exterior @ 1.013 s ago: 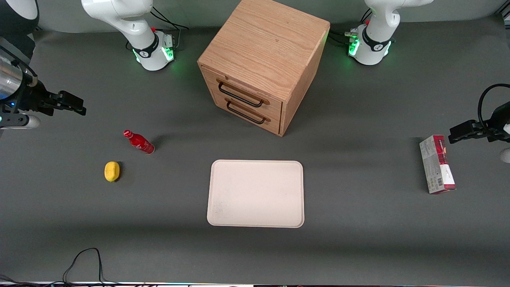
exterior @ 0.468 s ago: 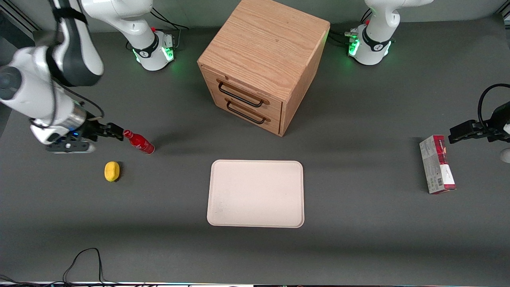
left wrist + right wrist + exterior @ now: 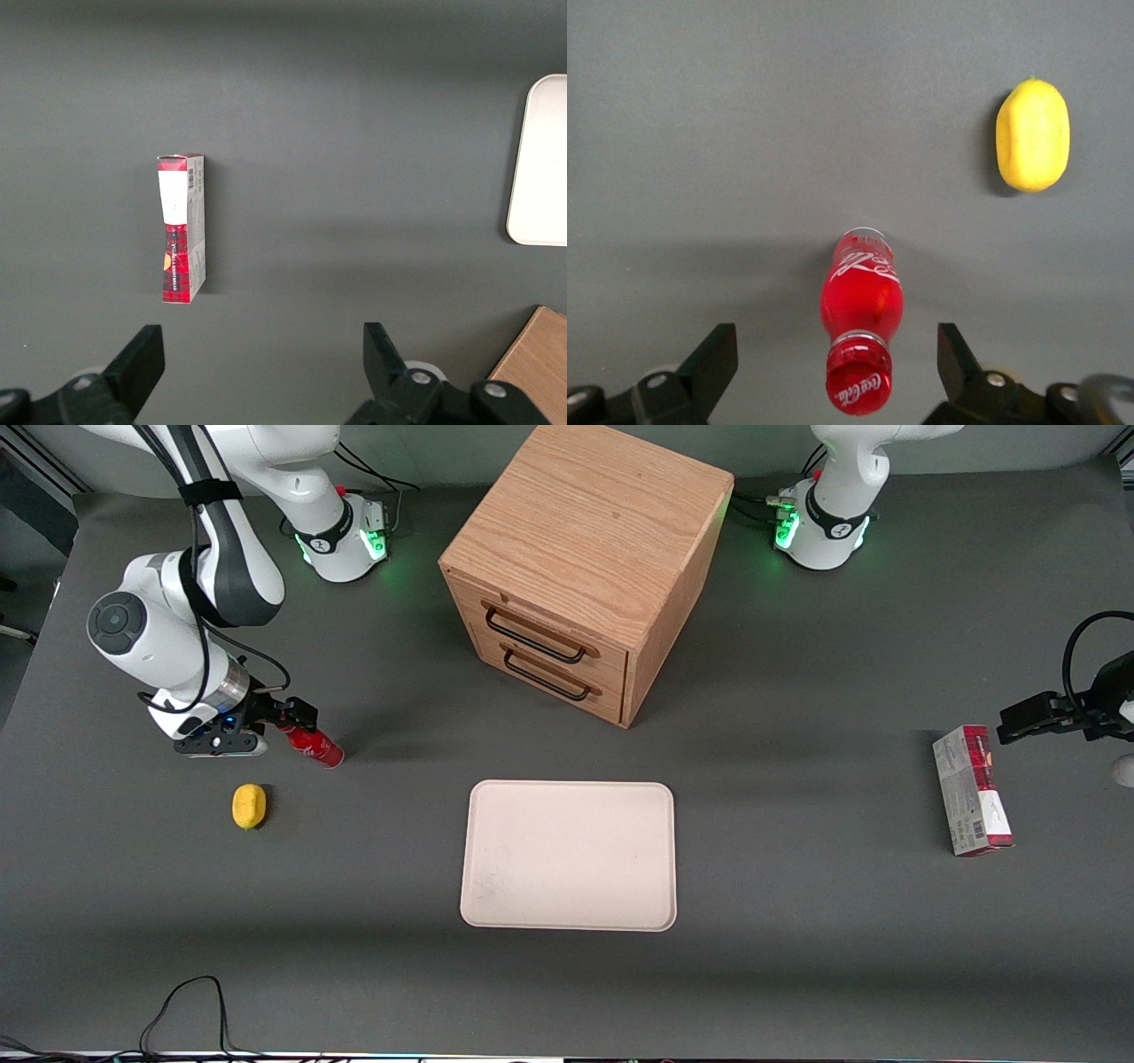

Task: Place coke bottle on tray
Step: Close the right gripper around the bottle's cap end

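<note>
The coke bottle (image 3: 317,747) is a small slim red bottle standing on the dark table toward the working arm's end. In the right wrist view its red cap (image 3: 858,386) with white lettering points at the camera. My right gripper (image 3: 288,720) is open just above the cap. In the wrist view the gripper (image 3: 835,363) has one finger on each side of the cap, well apart from it. The cream-white tray (image 3: 568,856) lies flat mid-table, nearer the front camera than the bottle. Its edge shows in the left wrist view (image 3: 540,159).
A yellow lemon-like object (image 3: 249,806) lies beside the bottle, nearer the front camera, and shows in the right wrist view (image 3: 1032,135). A wooden two-drawer box (image 3: 580,558) stands farther back. A red-and-grey carton (image 3: 972,790) lies toward the parked arm's end.
The right arm has come down toward the table. Its gripper has come from high above the bottle to just over the bottle's cap. The bottle has not moved.
</note>
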Tool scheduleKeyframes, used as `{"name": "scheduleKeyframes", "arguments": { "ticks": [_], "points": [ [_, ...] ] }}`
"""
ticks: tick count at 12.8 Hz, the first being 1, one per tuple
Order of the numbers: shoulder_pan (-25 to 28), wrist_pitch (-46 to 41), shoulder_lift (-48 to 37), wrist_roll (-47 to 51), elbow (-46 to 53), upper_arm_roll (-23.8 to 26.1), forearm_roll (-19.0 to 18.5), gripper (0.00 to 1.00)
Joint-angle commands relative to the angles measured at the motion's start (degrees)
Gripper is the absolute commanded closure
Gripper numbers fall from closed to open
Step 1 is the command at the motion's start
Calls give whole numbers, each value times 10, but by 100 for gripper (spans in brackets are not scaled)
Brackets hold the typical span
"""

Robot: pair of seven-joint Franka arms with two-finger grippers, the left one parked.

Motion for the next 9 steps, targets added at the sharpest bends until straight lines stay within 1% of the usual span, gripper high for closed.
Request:
{"name": "scheduleKeyframes", "arguments": {
  "ticks": [1, 4, 5, 6, 7, 8, 9],
  "points": [
    [3, 22, -13, 0, -25, -2, 16, 0],
    [3, 28, -10, -1, -31, -2, 17, 0],
    [3, 27, -9, -1, -31, -2, 16, 6],
    [4, 27, -9, -2, -31, -2, 16, 18],
    [3, 28, -6, -2, -30, -2, 16, 34],
    [3, 28, -5, -2, -30, -2, 16, 53],
    [3, 29, -3, -2, -29, -2, 16, 67]
  ]
}}
